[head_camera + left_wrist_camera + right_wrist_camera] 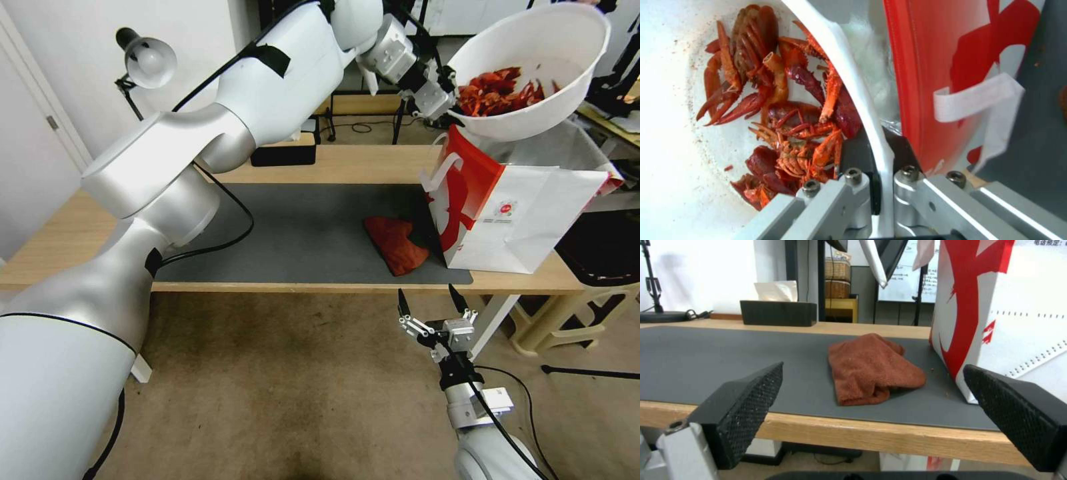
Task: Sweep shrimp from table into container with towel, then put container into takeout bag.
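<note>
Left gripper (448, 110) clamped the container (533, 113) rim, directly above the takeout bag (527, 220). Right gripper (432, 301) hung spread, off the table's front edge

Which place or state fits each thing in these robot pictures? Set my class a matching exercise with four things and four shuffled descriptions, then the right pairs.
Things
1. towel
2. container
3. right gripper
4. takeout bag

Descriptions
A. open, in front of the table's front edge
B. standing upright on the table's right end
C. lying crumpled on the grey mat
D. held up over the bag by the left gripper, shrimp inside

Pairs: 1-C, 2-D, 3-A, 4-B
</note>
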Tool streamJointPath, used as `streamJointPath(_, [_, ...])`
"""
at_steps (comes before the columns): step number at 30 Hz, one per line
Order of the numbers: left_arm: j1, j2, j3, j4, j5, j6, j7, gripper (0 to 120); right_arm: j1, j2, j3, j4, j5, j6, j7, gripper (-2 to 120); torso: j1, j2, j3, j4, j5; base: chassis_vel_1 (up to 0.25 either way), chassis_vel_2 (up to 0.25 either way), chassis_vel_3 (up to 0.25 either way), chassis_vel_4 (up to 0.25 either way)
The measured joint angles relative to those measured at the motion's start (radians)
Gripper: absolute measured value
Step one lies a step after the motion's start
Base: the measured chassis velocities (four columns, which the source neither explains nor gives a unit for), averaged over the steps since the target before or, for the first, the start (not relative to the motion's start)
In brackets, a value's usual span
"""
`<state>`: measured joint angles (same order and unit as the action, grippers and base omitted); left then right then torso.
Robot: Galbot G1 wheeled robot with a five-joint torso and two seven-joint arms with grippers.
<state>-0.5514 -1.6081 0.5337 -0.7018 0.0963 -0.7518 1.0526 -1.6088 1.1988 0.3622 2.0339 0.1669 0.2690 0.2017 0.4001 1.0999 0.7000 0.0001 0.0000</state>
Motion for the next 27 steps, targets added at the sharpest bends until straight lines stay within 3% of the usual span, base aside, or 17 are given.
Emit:
streamJointPath(21, [0.041, 0.0, 0.035, -0.013, 0.008, -0.01, -0.008, 0, 0.004, -0.006, 0.004, 0.0, 0.006, 0.0, 0.002, 100, 0.0, 0.0, 0.0, -0.0001, 0.0, 0.0, 0.0, 0.0, 0.0])
streamJointPath(27, [0.038, 0.0, 0.033, -0.006, 0.013, -0.008, -0.022, 22, 0.008, -0.003, 0.0, -0.003, 0.006, -0.001, 0.002, 100, 0.0, 0.0, 0.0, -0.0001, 0.0, 0.0, 0.0, 0.0, 0.0])
